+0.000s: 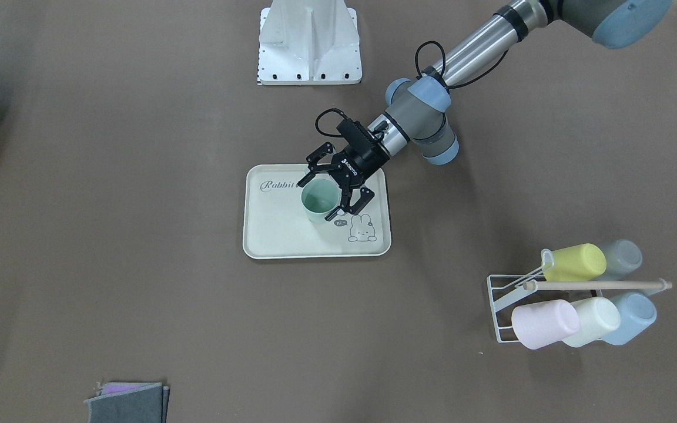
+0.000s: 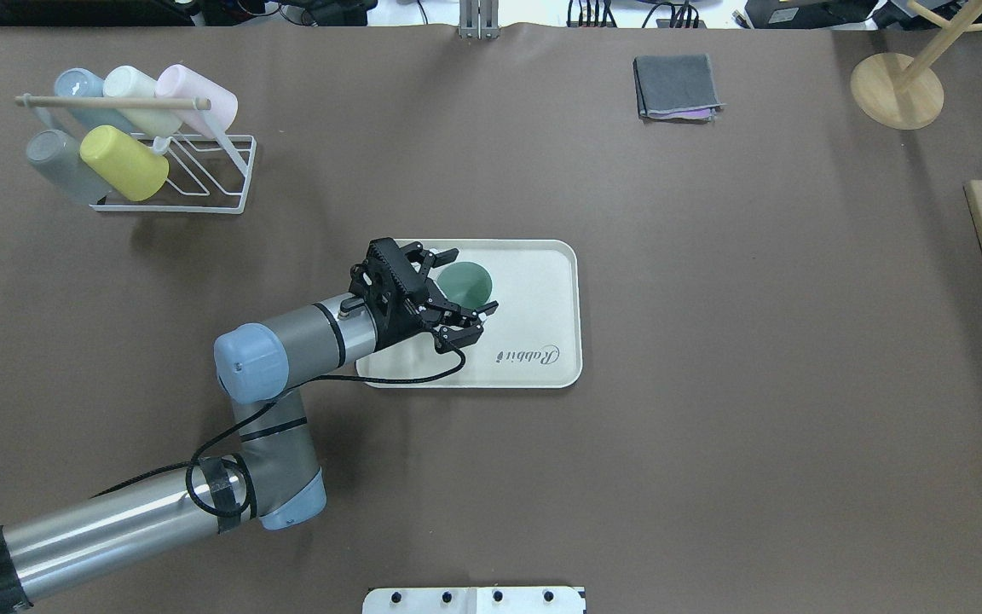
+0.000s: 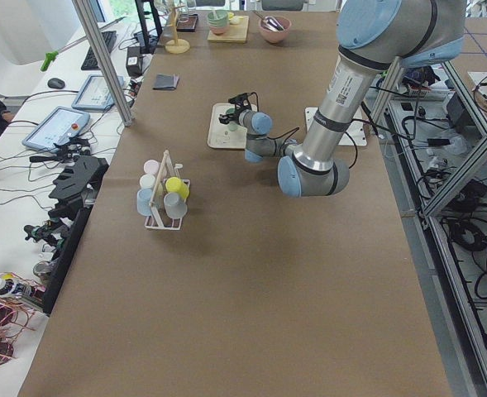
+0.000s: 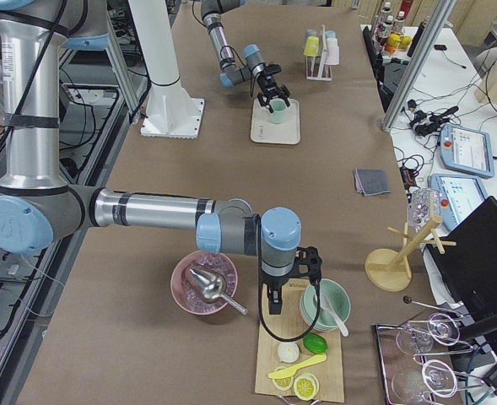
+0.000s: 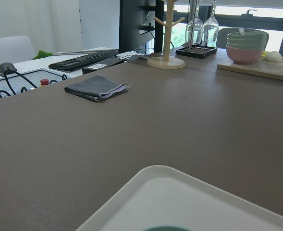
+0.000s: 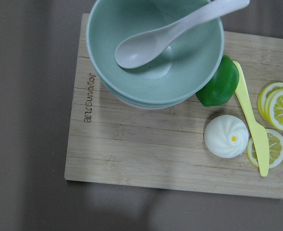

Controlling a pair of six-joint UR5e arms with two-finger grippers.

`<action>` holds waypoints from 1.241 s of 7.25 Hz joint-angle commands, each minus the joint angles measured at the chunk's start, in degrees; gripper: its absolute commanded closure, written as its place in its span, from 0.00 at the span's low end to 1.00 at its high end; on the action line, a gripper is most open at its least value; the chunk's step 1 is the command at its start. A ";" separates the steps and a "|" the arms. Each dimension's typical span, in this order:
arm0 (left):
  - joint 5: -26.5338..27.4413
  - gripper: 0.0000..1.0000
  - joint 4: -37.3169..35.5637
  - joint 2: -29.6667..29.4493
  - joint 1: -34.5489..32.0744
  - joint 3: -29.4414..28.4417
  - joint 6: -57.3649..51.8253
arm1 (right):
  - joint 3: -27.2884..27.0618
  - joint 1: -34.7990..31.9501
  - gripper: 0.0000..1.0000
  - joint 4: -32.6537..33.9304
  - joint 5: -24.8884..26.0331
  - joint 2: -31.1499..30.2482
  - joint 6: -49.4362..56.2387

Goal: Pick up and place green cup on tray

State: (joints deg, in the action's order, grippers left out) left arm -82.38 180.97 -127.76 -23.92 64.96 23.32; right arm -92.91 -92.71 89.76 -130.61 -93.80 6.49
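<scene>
In the overhead view, your small mint-green plastic cup point(image 1: 317, 198) stands upright on the cream rectangular plastic tray point(image 1: 282, 235), at about 12 o'clock from the tray's middle. The left gripper point(image 2: 466, 286) reaches in from 9 o'clock with its jaws spread wide on either side of the cup, and you can see they have hold of nothing. The right gripper point(image 4: 272, 310) hangs over the pale wooden cutting board point(image 6: 146, 154) well away, and it is wide open.
</scene>
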 commanded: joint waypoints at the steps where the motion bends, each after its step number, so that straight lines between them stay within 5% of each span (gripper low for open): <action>1: -0.15 0.02 0.00 0.05 -0.16 0.86 -0.03 | 0.01 -0.02 0.00 -0.02 0.00 0.02 -0.08; 3: 0.02 0.02 -3.14 -0.39 -0.51 4.19 0.41 | -0.08 -0.02 0.00 -0.02 -0.08 0.02 -0.08; 5: 0.02 0.02 -16.46 -3.44 -2.87 10.25 0.76 | -0.08 0.07 0.00 -0.02 -0.08 0.02 -0.08; 9: 5.91 0.02 -50.04 -12.78 -9.98 13.67 -0.03 | -0.08 -0.02 0.00 -0.02 -0.08 0.11 -0.08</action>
State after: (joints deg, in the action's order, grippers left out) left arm -77.72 140.13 -138.65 -31.20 76.42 23.35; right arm -92.99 -92.71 89.74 -130.69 -93.72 6.42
